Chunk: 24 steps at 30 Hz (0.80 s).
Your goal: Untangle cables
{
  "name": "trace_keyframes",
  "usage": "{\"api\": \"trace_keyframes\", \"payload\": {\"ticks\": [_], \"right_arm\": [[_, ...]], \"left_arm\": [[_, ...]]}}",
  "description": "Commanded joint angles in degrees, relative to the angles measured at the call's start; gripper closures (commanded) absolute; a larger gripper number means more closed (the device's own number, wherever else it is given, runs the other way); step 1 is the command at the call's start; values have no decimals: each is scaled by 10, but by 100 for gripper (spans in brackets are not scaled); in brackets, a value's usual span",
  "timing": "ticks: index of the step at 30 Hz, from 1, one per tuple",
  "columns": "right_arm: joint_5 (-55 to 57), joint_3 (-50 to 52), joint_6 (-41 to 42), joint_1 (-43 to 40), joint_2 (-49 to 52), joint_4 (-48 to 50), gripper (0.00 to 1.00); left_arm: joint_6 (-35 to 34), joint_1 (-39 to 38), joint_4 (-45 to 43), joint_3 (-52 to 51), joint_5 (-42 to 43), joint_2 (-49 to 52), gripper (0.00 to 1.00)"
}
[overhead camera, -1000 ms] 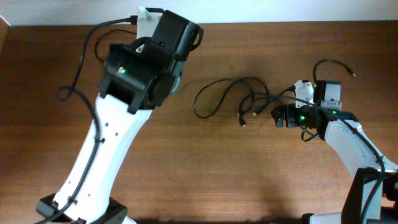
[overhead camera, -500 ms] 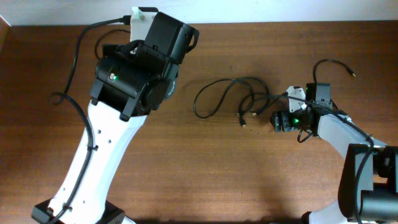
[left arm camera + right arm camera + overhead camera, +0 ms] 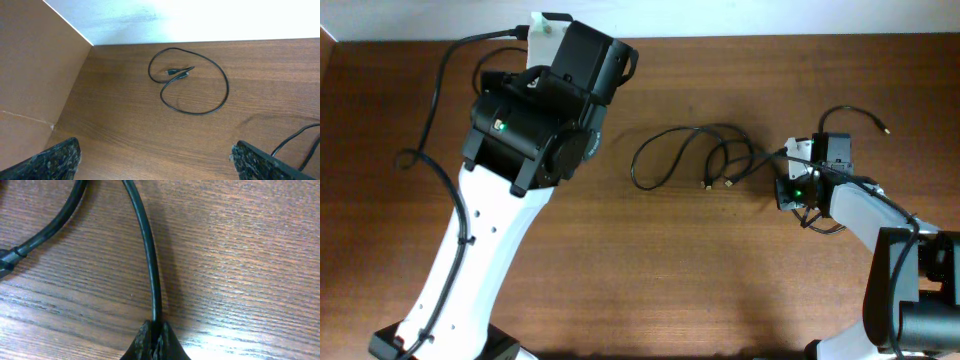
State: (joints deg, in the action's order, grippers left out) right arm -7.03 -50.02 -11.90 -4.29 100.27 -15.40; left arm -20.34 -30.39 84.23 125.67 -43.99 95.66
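Toward the counter's right edge, the right claw (image 3: 155, 330) is clamped tight on a black cable (image 3: 148, 260) that runs off to the tangled cables (image 3: 695, 150) mid-counter. Left claw (image 3: 160, 160) gapes wide above a separate looped cable (image 3: 179, 74) near the far edge.

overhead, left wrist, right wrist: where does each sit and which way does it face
Overhead: above the table, facing down on tangled cables; both arms show.
Left wrist: high, angled down at a looped cable; open left gripper below.
Right wrist: low, right gripper shut on a thin cable.
Shared: overhead and right wrist show that grip.
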Motion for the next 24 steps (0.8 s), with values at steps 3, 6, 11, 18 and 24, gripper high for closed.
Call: {"api": "trace_keyframes", "payload": {"ticks": [3, 6, 11, 18, 24], "right_arm": [[-9, 8, 14, 3, -32, -4, 96], [-16, 1, 38, -6, -87, -4, 96], [-42, -17, 54, -49, -195, -4, 96], [-44, -32, 54, -163, -280, 3, 96], [-44, -33, 54, -259, -278, 29, 96]], "left_arm": [[9, 2, 0, 0, -13, -35, 1], [7, 2, 1, -1, -13, -34, 1], [7, 2, 3, -1, -13, -34, 1], [6, 2, 9, -1, -12, -34, 1], [2, 2, 15, -1, -13, -34, 1]]}}
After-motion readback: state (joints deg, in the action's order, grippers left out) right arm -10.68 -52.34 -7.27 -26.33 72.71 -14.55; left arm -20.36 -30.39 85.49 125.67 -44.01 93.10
